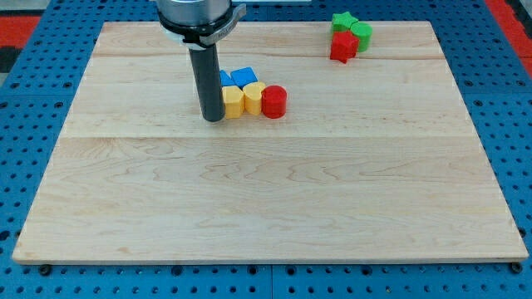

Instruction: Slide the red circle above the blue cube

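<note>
My tip (214, 119) beside yellow block (233, 102); red circle (273, 101) upright.

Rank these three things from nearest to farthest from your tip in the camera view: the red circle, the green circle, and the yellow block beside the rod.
1. Yellow block: right beside my tip, on the view's right.
2. Red circle: farther to the view's right in the same row.
3. Green circle: far off at the view's top right.

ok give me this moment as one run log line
tip: left of yellow blocks, apparently touching | red circle: right of yellows, not yet above blue cube
</note>
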